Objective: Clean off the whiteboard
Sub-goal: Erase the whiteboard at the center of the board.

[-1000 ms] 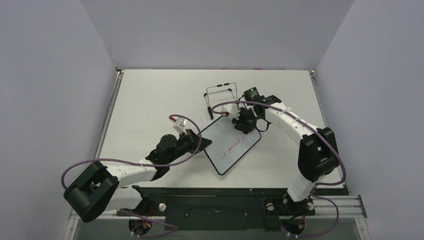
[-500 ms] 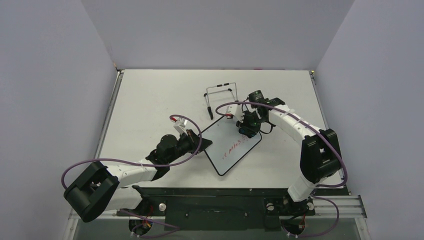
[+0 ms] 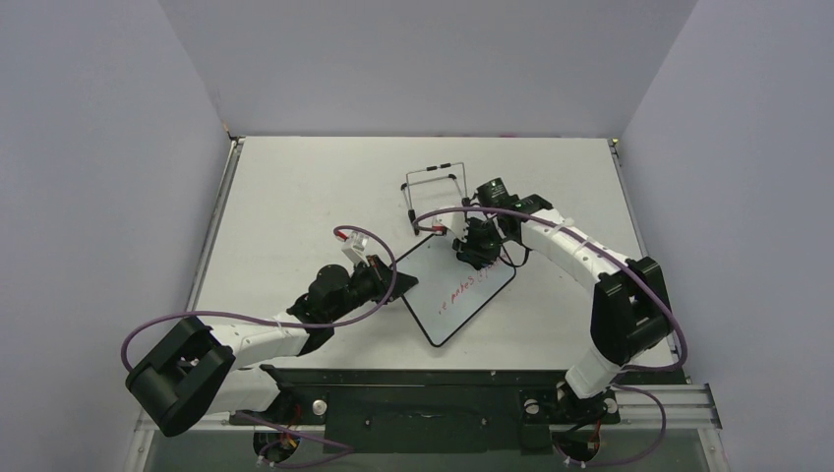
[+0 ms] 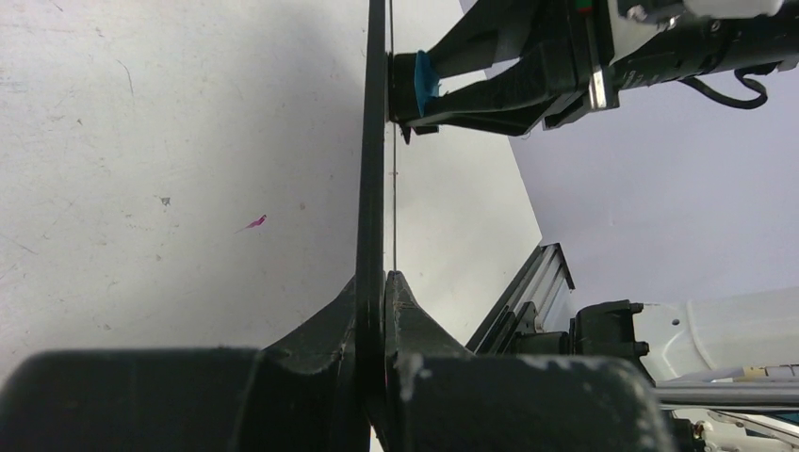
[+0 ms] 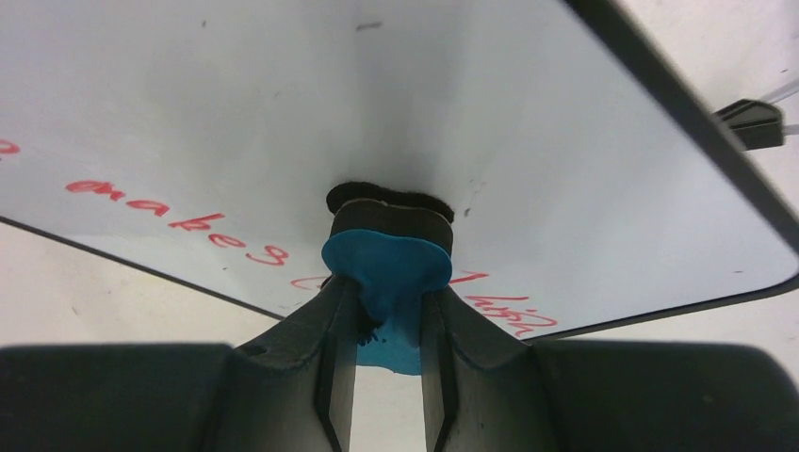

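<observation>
My left gripper (image 4: 380, 287) clamps the whiteboard (image 3: 438, 310) edge, right gripper (image 5: 388, 282) pinches blue eraser (image 5: 382, 259) against it, red writing (image 5: 170, 212) lower-left not yet wiped

**Board seen edge-on**

The left gripper (image 4: 382, 282) pinches the whiteboard (image 4: 376, 141), a thin black line up the frame; the right gripper (image 4: 417, 89) holds a blue eraser (image 4: 426, 80) against its right face; a red fleck (image 4: 254, 222) marks the table (image 4: 141, 141).

Left hand (image 3: 387, 271) and right hand (image 3: 478, 252) both clamped shut.
</observation>
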Robot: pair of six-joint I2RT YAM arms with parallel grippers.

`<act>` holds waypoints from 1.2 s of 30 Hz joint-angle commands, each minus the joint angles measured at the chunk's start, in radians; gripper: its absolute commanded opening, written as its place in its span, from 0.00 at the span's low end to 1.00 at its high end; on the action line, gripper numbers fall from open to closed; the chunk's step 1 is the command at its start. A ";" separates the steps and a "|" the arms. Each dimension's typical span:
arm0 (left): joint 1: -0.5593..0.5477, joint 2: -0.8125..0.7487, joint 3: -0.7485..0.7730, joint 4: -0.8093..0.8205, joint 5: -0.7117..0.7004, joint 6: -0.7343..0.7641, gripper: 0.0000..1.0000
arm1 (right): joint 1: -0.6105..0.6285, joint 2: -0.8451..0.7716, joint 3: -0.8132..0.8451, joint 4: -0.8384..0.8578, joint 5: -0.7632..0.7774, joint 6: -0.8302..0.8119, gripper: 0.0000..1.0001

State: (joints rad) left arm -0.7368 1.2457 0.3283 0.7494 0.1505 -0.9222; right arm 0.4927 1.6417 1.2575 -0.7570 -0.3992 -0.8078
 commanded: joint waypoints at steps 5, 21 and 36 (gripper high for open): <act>-0.021 -0.043 0.073 0.177 0.115 0.031 0.00 | -0.081 -0.020 -0.049 -0.021 -0.032 -0.037 0.00; -0.022 -0.036 0.077 0.173 0.118 0.033 0.00 | -0.003 0.006 -0.013 -0.010 -0.046 0.004 0.00; -0.021 -0.032 0.080 0.173 0.119 0.033 0.00 | -0.117 0.047 0.087 -0.020 -0.034 -0.003 0.00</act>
State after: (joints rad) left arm -0.7391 1.2453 0.3397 0.7483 0.1719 -0.8833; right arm 0.3737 1.6489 1.2381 -0.8230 -0.4229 -0.8253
